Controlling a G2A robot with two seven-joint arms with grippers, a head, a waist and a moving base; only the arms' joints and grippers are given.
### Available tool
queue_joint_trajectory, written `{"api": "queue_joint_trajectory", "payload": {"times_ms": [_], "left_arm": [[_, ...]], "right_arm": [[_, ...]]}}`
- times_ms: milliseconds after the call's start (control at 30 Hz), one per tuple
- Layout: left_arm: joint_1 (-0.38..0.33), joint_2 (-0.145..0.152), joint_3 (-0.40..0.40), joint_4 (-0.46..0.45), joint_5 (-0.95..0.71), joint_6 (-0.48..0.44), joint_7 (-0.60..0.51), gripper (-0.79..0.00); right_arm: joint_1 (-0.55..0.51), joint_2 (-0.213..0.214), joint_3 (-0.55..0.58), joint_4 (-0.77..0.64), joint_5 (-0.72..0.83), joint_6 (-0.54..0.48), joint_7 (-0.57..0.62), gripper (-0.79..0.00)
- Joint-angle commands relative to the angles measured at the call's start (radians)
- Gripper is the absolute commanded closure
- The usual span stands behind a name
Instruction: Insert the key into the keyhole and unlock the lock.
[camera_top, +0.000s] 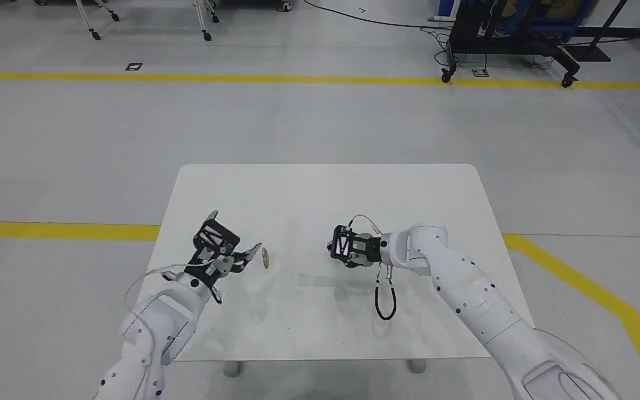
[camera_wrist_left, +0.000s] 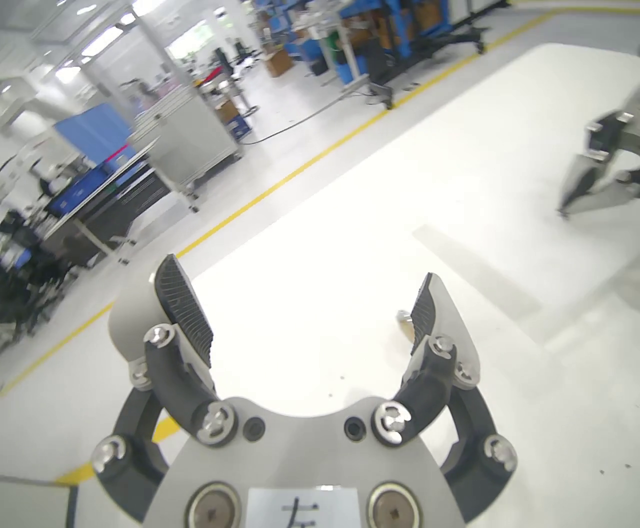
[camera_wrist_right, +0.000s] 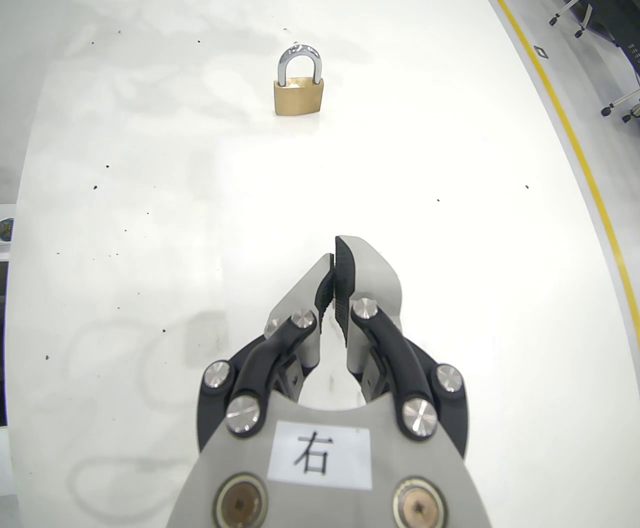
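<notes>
Closest in, the two ribbed pads of my right gripper (camera_wrist_right: 334, 270) are pressed flat together; whether anything thin sits between them I cannot tell. Straight ahead of those tips and well apart from them, the lock (camera_wrist_right: 298, 87) sits on the white table (camera_top: 420, 200). Its brass body is nearer the gripper and its silver shackle is on the far side, both legs down in the body. Whether it stands or lies flat I cannot tell.

Seen from above, my right gripper is near the table's middle, pointing toward 9 o'clock. The lock is at 9 o'clock from it, closer to the table's edge on that side. My left gripper (camera_wrist_left: 300, 272) is spread wide, with bare table between its pads, at about 10 o'clock from the lock. One of its fingers is just beside the lock. From the left wrist the lock peeks out from behind that fingertip; touching or not, I cannot say. A black cable (camera_top: 384, 300) loops off my right forearm, at 5 o'clock from the right gripper.
</notes>
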Motion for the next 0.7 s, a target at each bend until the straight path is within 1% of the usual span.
{"api": "queue_joint_trajectory", "payload": {"times_ms": [0, 67, 200, 267, 333, 467, 533, 567, 667], "left_arm": [[-0.082, -0.007, 0.055, 0.034, -0.034, -0.045, -0.041, -0.785], [-0.152, -0.014, 0.106, 0.074, -0.034, -0.058, -0.076, -0.785], [-0.285, -0.033, 0.236, 0.165, -0.011, -0.117, -0.161, -0.785], [-0.338, -0.043, 0.297, 0.212, 0.002, -0.135, -0.174, -0.785], [-0.383, -0.054, 0.343, 0.257, 0.013, -0.127, -0.193, -0.785], [-0.443, -0.073, 0.415, 0.327, 0.083, -0.058, -0.27, -0.785], [-0.456, -0.082, 0.442, 0.352, 0.1, -0.024, -0.306, -0.785], [-0.461, -0.085, 0.455, 0.365, 0.114, -0.011, -0.328, -0.785], [-0.473, -0.095, 0.478, 0.4, 0.121, 0.012, -0.356, -0.785]], "right_arm": [[0.0, 0.0, 0.0, 0.0, 0.0, 0.0, 0.0, 0.0], [0.0, 0.0, 0.0, 0.0, 0.0, 0.0, 0.0, 0.0], [0.0, 0.0, 0.0, 0.0, 0.0, 0.0, 0.0, 0.0], [0.0, 0.0, 0.0, 0.0, 0.0, 0.0, 0.0, 0.0], [0.0, 0.0, 0.0, 0.0, 0.0, 0.0, 0.0, 0.0], [0.0, 0.0, 0.0, 0.0, 0.0, 0.0, 0.0, 0.0], [0.0, 0.0, 0.0, 0.0, 0.0, 0.0, 0.0, 0.0], [-0.008, 0.0, 0.002, -0.005, 0.002, 0.017, -0.008, 0.0], [-0.025, 0.008, 0.019, -0.017, -0.009, 0.026, -0.04, 0.0]]}}
